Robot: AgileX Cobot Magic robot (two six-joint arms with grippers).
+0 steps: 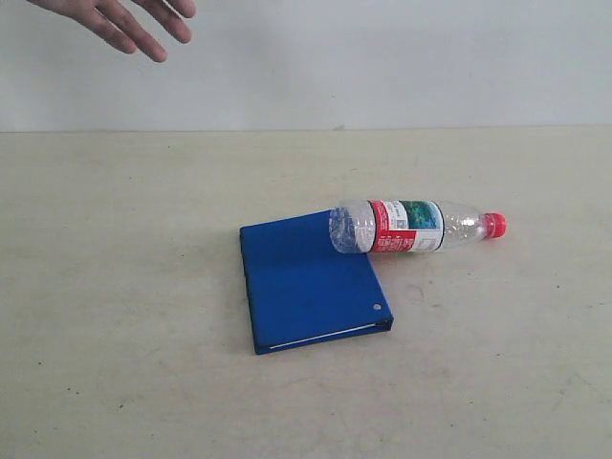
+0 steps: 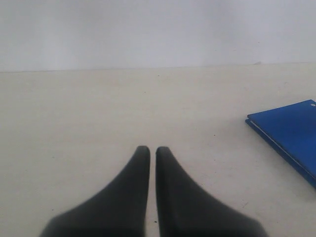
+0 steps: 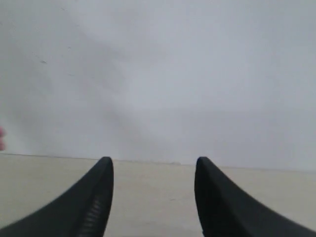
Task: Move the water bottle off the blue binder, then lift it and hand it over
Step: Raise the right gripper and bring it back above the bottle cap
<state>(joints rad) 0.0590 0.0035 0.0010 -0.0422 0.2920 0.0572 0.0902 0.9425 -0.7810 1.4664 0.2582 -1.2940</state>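
The water bottle [image 1: 413, 227] lies on its side, its clear base resting on the far right corner of the blue binder [image 1: 306, 282] and its red cap pointing right over the table. A corner of the blue binder [image 2: 291, 133] shows in the left wrist view. My left gripper [image 2: 152, 149] is shut over bare table, with nothing between its fingers. My right gripper [image 3: 154, 160] is open, facing the wall above the table, with nothing between its fingers. Neither gripper shows in the exterior view.
A person's hand [image 1: 129, 21] hangs open above the far left of the beige table [image 1: 115, 287]. A pale wall [image 1: 382, 57] stands behind the table. A sliver of pink [image 3: 2, 138] shows at the edge of the right wrist view.
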